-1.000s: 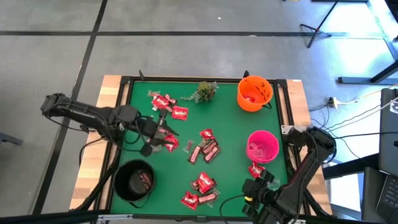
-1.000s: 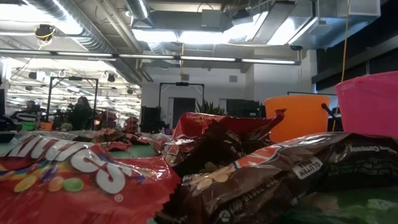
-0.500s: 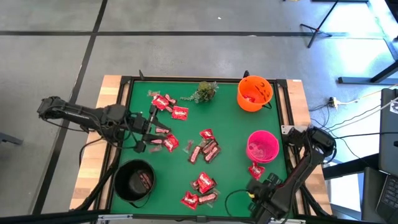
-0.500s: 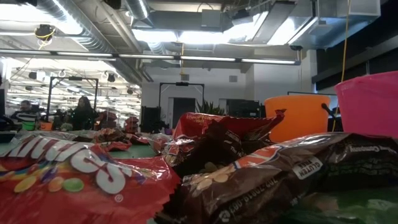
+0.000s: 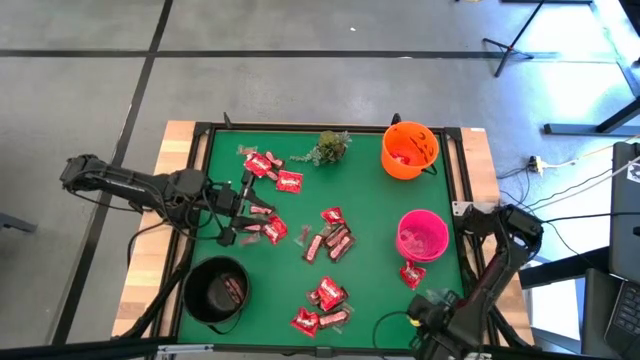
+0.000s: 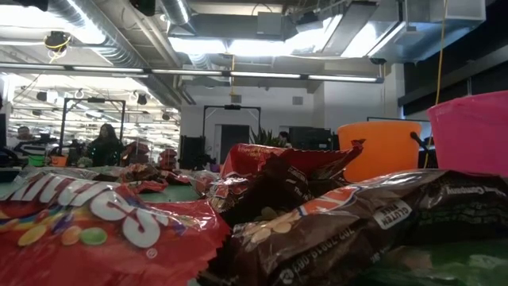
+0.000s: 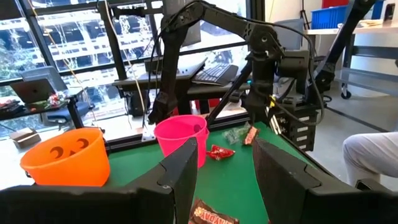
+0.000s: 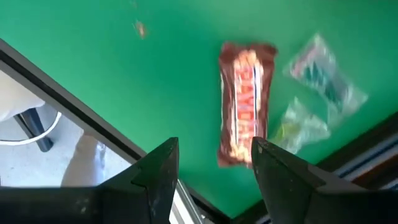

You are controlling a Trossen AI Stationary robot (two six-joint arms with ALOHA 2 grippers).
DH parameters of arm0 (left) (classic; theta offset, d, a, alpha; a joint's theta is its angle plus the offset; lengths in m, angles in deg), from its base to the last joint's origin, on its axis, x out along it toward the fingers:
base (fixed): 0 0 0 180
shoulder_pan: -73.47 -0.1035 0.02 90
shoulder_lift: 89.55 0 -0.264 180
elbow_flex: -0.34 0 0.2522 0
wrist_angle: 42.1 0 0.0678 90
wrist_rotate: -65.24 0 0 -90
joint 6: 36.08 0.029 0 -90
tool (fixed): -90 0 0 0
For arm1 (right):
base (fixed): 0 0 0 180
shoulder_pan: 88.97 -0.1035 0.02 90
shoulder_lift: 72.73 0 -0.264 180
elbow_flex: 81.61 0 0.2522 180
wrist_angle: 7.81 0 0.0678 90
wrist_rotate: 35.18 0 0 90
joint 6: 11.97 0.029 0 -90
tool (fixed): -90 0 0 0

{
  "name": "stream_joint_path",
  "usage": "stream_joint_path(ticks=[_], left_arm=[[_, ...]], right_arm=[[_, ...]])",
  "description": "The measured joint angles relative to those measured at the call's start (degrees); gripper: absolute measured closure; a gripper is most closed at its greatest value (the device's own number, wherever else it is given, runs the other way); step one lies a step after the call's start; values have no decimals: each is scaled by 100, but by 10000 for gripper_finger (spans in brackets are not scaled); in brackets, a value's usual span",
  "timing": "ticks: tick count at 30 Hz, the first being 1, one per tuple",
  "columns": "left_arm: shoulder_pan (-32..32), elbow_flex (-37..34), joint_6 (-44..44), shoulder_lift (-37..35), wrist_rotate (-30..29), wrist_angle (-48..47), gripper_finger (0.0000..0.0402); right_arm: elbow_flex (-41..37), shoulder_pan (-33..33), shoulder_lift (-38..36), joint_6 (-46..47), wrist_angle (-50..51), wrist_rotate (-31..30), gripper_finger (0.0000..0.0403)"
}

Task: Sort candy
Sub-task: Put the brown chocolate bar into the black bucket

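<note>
One brown bar [image 8: 244, 102] is lying lengthwise ahead of my right gripper [image 8: 211, 163], whose fingers are standing apart and empty; I'm idling the left gripper [image 5: 238, 208], also apart.

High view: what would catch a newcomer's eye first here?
Bright red and brown candy lies scattered over the green table, with an orange bowl at the far right, a pink bowl nearer on that side and a black bowl at the near left. The left hand is open above the packets on the left; the right hand is open near the front right edge.
</note>
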State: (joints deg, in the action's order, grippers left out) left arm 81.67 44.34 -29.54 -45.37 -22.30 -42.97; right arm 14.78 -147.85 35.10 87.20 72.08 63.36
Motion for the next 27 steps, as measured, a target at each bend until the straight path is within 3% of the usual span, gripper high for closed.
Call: stream_joint_path(ticks=[7, 12, 27], left_arm=[[0, 0, -2, 0, -4, 39, 257], [0, 0, -7, 0, -9, 93, 257], [-186, 87, -50, -257, 118, 750, 257]], right_arm=[[-20, -394, 0, 886, -3, -342, 205], [-223, -417, 0, 1029, -28, -682, 205], [-930, -375, 0, 1110, -853, -505, 205]])
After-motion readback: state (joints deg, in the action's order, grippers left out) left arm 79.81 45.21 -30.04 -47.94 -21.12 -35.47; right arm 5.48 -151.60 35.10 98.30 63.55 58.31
